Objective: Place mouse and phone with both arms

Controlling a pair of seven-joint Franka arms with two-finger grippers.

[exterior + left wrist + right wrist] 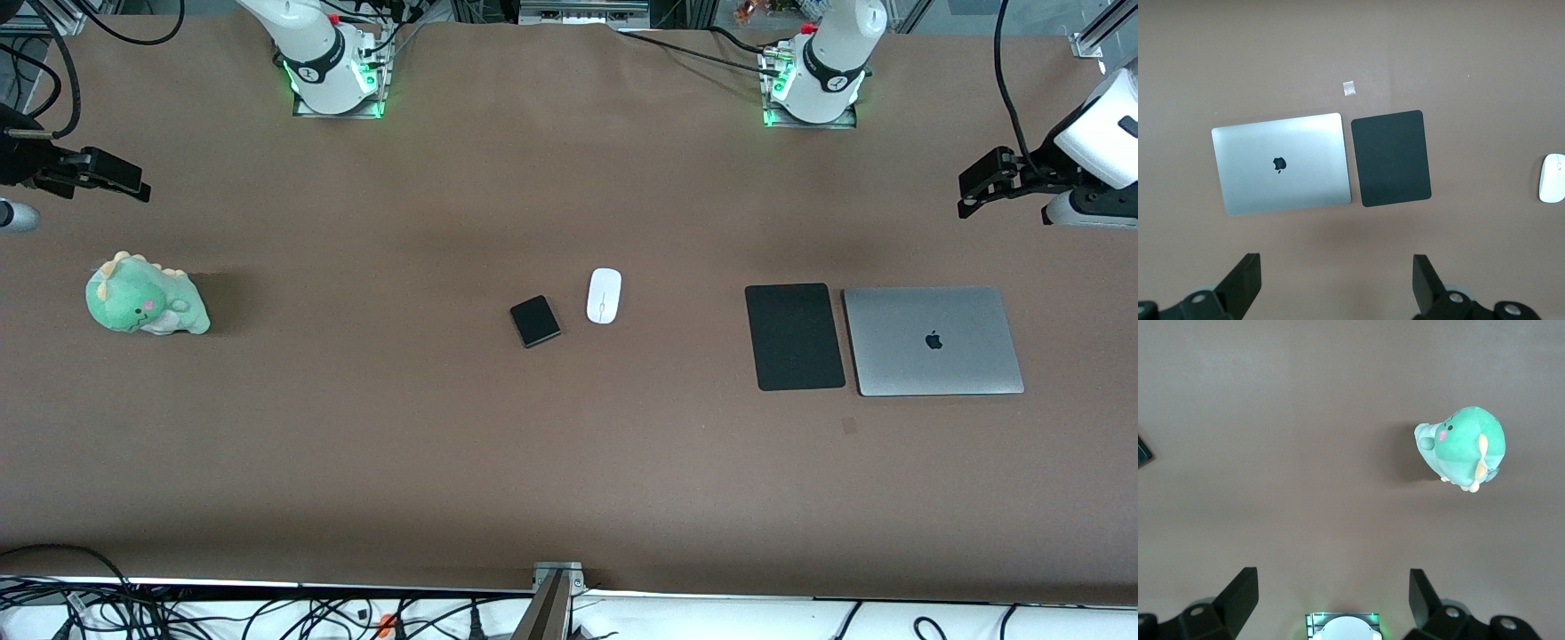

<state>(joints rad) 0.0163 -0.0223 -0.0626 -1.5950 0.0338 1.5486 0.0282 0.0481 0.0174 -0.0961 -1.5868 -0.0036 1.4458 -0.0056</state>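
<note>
White mouse lies beside black phone on table.

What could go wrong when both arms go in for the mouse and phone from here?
1. The mouse and phone lie side by side mid-table, so the left gripper and right gripper, both open and parked at the table's ends, may crowd each other.
2. The flat black phone could be confused with the black mouse pad beside the laptop.
</note>
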